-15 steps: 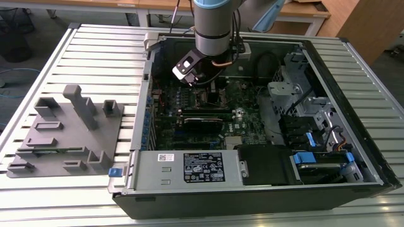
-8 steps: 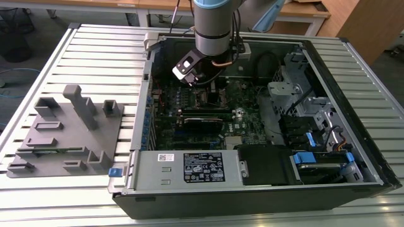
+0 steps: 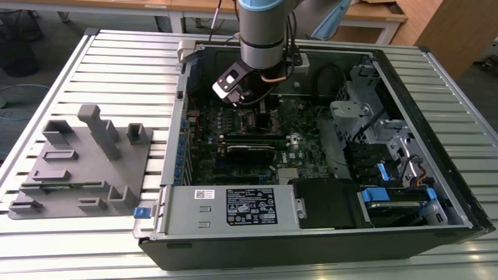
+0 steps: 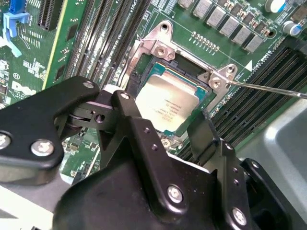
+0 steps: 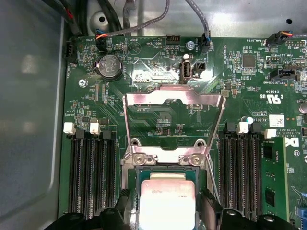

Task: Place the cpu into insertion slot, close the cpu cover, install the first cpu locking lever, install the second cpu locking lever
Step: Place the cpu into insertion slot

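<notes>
The cpu lies in the insertion slot. The fingers stand spread, one at each side, apparently clear of it. Risk: a finger dragging the chip's edge would tilt it on the contacts. The first wrist view shows the cpu cover swung open; the exterior view locates the work at upper centre, inside the computer case

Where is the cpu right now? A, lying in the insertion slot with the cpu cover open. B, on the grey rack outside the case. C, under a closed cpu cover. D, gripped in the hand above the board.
A: the first wrist view shows the cpu flat in the insertion slot, cpu cover swung open.
</notes>
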### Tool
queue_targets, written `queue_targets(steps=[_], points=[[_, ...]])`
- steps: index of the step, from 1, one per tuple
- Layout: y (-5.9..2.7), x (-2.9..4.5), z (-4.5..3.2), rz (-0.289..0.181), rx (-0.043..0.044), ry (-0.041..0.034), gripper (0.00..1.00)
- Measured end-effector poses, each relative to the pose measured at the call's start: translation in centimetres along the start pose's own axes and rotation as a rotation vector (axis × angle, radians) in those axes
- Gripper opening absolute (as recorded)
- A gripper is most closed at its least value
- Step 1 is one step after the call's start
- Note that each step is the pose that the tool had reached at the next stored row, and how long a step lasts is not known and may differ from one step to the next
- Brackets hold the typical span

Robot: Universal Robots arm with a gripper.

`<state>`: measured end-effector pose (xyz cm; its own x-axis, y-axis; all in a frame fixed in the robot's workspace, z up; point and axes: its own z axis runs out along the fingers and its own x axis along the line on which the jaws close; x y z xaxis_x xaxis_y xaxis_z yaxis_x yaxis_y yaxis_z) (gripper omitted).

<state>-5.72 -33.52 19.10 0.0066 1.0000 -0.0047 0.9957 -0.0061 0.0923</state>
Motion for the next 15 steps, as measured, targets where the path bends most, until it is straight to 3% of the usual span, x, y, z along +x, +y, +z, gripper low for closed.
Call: queue_targets(steps=[4, 15], points=[[0.02, 0.0, -0.21, 0.0, 0.0, 0.0, 0.67], [0.21, -0.01, -2.23, 0.0, 0.0, -0.0001, 0.67]])
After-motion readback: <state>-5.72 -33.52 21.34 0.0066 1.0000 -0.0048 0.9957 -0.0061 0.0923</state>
